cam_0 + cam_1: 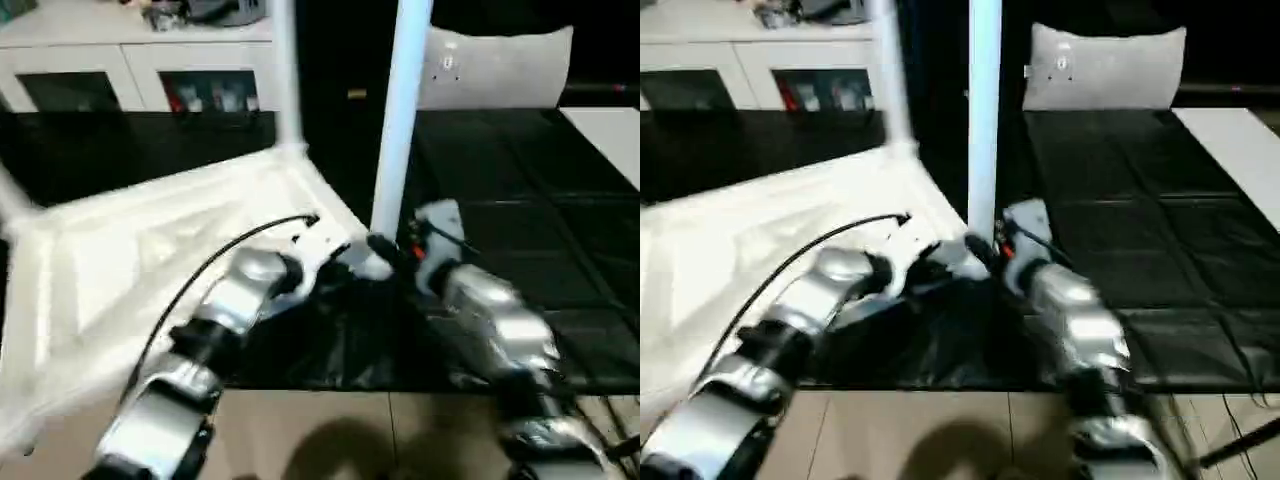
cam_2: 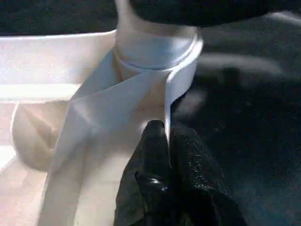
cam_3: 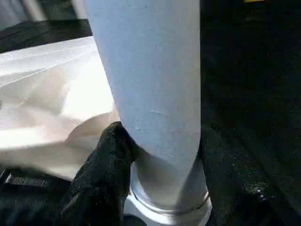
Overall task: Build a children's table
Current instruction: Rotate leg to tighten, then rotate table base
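One leg (image 3: 155, 94) upright, gripped low betw right claw (image 3: 160, 155) fingers.

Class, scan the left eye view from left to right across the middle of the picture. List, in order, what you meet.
Tabletop → left claw → upright leg → right claw at its base → right forearm → black cover.

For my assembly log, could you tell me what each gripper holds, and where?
Right gripper clamps the upright leg near its base; left gripper pinches the table top rim beside that socket.
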Controlling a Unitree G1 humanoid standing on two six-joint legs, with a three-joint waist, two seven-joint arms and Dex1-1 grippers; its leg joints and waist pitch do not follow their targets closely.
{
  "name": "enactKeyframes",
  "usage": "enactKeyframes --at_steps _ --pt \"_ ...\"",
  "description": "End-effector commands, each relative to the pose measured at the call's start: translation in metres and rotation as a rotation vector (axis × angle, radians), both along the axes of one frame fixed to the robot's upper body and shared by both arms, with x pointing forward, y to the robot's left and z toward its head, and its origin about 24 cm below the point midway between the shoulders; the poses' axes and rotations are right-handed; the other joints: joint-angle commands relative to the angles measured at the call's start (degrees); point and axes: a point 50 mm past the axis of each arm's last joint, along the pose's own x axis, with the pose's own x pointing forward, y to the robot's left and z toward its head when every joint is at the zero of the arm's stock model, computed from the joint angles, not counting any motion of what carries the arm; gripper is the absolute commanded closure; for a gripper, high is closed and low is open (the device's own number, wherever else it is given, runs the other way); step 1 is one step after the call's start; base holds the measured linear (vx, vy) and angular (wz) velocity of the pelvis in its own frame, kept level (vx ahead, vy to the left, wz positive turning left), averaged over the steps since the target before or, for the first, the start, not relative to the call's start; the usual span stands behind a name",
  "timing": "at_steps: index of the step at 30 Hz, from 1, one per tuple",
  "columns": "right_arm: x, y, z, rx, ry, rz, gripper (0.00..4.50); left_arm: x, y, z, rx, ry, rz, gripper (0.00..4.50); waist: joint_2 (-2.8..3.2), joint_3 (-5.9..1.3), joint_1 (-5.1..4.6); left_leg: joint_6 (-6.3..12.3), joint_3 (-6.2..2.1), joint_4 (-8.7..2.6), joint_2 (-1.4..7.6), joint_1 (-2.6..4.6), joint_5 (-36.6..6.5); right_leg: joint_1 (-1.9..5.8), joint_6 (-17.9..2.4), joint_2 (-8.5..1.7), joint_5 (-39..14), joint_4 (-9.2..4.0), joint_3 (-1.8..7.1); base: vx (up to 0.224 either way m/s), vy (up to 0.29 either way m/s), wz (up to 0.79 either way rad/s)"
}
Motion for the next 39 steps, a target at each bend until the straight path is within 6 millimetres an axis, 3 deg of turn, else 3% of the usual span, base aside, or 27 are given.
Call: enactKeyframes --at_steps 1,5,9,12,17,18,19,21,22,23,25,27,28,30,31,32,34,35,37,39 --pt "-0.004 0.031 -0.013 0.034 0.058 0.044 2.07 0.004 -0.021 0.021 -0.06 -0.09 -0.035 4.5 -0.27 -4.17 0.69 2.3 -0.64 -4.0 1.03 -0.29 -10.2 3.46 -10.2 -2.68 -15.2 -4.96 1.9 0.0 0.0 0.0" --pt "-0.004 0.032 -0.012 0.021 0.025 0.031 1.74 0.004 -0.022 0.021 -0.044 -0.114 -0.062 4.5 -0.02 -4.32 1.0 3.95 -0.51 -3.79 1.06 -0.39 -7.8 3.8 -12.5 -2.65 -8.4 -4.31 1.93 0.0 0.0 0.0" --pt "-0.007 0.014 -0.011 -0.024 -0.035 0.019 1.41 0.003 -0.015 0.017 0.0 -0.138 -0.1 4.5 0.05 -4.22 1.3 4.0 -0.45 -3.87 1.24 -0.19 -8.7 3.88 -13.1 -2.7 -7.9 -4.27 1.95 0.0 0.0 0.0" --pt "-0.015 -0.01 -0.011 -0.059 -0.064 0.012 1.06 0.005 -0.006 0.015 0.05 -0.183 -0.152 4.5 -0.08 -4.08 1.74 4.06 -0.46 -4.04 1.29 -0.09 -9.8 4.0 -12.1 -2.68 -9.3 -4.56 2.05 0.0 0.0 0.0" --pt "-0.025 -0.023 -0.008 -0.044 -0.087 0.02 0.73 0.005 0.0 0.014 0.087 -0.231 -0.236 4.5 -0.18 -4.0 2.06 3.58 -0.55 -4.23 1.41 -0.11 -11.0 3.95 -11.4 -2.87 -11.9 -4.68 2.02 0.0 0.0 0.0" --pt "-0.031 -0.028 -0.006 -0.03 -0.095 0.041 0.59 0.005 0.003 0.014 0.096 -0.234 -0.262 4.5 -0.22 -3.89 2.16 3.66 -0.51 -4.27 1.35 -0.1 -11.3 3.93 -11.0 -2.83 -12.8 -4.93 1.99 0.0 0.0 0.0" --pt "-0.039 -0.033 -0.003 -0.019 -0.105 0.073 0.48 0.006 0.006 0.015 0.098 -0.251 -0.295 4.5 0.14 -3.85 2.56 3.85 -0.56 -4.36 1.52 0.12 -11.9 3.82 -9.7 -2.83 -14.2 -5.09 2.16 0.0 0.0 0.0" --pt "-0.049 -0.036 0.002 -0.005 -0.118 0.12 0.41 0.006 0.008 0.015 0.096 -0.268 -0.332 4.5 0.05 -3.85 3.07 4.13 -0.56 -4.37 1.5 0.08 -11.7 3.8 -9.1 -2.66 -13.5 -5.28 2.18 0.0 0.0 0.0" --pt "-0.052 -0.036 0.004 0.003 -0.12 0.136 0.27 0.006 0.008 0.014 0.098 -0.267 -0.343 4.5 0.03 -4.0 3.23 4.05 -0.6 -4.34 1.61 0.22 -11.4 3.81 -9.2 -2.77 -12.6 -5.05 2.21 0.0 0.0 0.0" --pt "-0.056 -0.036 0.008 0.007 -0.133 0.161 0.15 0.006 0.009 0.013 0.099 -0.262 -0.335 4.5 -0.02 -3.97 3.11 3.8 -0.73 -4.54 1.77 -0.09 -11.2 3.92 -9.7 -2.86 -11.7 -4.72 2.12 0.0 0.0 0.0" --pt "-0.06 -0.034 0.012 0.022 -0.14 0.195 0.06 0.007 0.01 0.013 0.072 -0.239 -0.311 4.5 -0.16 -3.85 3.11 3.54 -0.64 -4.53 1.71 -0.05 -12.1 3.88 -10.1 -3.02 -13.3 -4.98 2.09 0.0 0.0 0.0" --pt "-0.064 -0.032 0.017 0.033 -0.149 0.237 0.0 0.006 0.011 0.014 0.021 -0.176 -0.311 4.06 -0.33 -3.79 3.1 3.45 -0.53 -4.56 1.74 0.04 -12.2 3.7 -10.2 -3.1 -14.2 -5.11 2.15 0.0 0.0 0.0" --pt "-0.065 -0.032 0.018 0.035 -0.147 0.242 0.0 0.006 0.011 0.014 0.017 -0.175 -0.311 4.06 -0.23 -3.87 3.3 3.5 -0.56 -4.47 1.72 0.05 -11.8 3.69 -10.5 -3.15 -14.3 -5.03 2.17 0.0 0.0 0.0" --pt "-0.07 -0.031 0.022 0.041 -0.143 0.287 0.0 0.006 0.013 0.016 -0.022 -0.163 -0.306 3.92 -0.98 -3.83 3.37 3.83 -0.5 -4.47 1.71 -0.07 -11.2 3.75 -10.3 -3.15 -14.6 -5.02 2.19 0.0 0.0 0.0" --pt "-0.073 -0.031 0.026 0.045 -0.14 0.32 0.0 0.006 0.015 0.017 -0.042 -0.162 -0.299 3.79 -0.67 -3.88 3.55 4.01 -0.53 -4.38 1.75 -0.09 -10.3 3.72 -10.3 -3.19 -13.9 -4.86 2.22 0.0 0.0 0.0" --pt "-0.074 -0.03 0.028 0.048 -0.137 0.337 0.0 0.005 0.017 0.017 -0.045 -0.164 -0.295 3.79 -1.19 -3.94 3.71 4.32 -0.52 -4.26 1.72 -0.26 -9.3 3.88 -10.3 -3.27 -13.1 -4.66 2.24 0.0 0.0 0.0" --pt "-0.075 -0.028 0.031 0.059 -0.144 0.365 0.0 0.003 0.023 0.017 -0.05 -0.149 -0.294 3.64 -0.86 -3.86 3.82 4.52 -0.51 -4.32 1.93 -0.26 -9.0 3.59 -10.7 -3.34 -13.0 -4.6 2.23 0.0 0.0 0.0" --pt "-0.075 -0.026 0.033 0.06 -0.15 0.369 0.0 0.001 0.03 0.016 -0.045 -0.145 -0.281 3.43 -0.23 -3.8 3.84 4.1 -0.55 -4.35 1.89 -0.23 -9.7 3.53 -10.5 -3.34 -14.1 -4.66 2.2 0.0 0.0 0.0" --pt "-0.073 -0.021 0.037 0.077 -0.163 0.387 0.0 -0.003 0.044 0.016 -0.039 -0.14 -0.267 3.36 -0.57 -3.65 3.49 3.45 -0.65 -4.67 1.99 -0.33 -10.9 3.59 -10.3 -3.31 -15.3 -4.69 2.18 0.0 0.0 0.0" --pt "-0.072 -0.018 0.039 0.089 -0.168 0.387 0.0 -0.005 0.049 0.016 -0.043 -0.13 -0.257 3.29 -0.24 -3.54 3.21 2.68 -0.49 -4.66 1.78 0.04 -12.5 3.19 -8.8 -3.16 -19.4 -5.36 2.18 0.0 0.0 0.0"
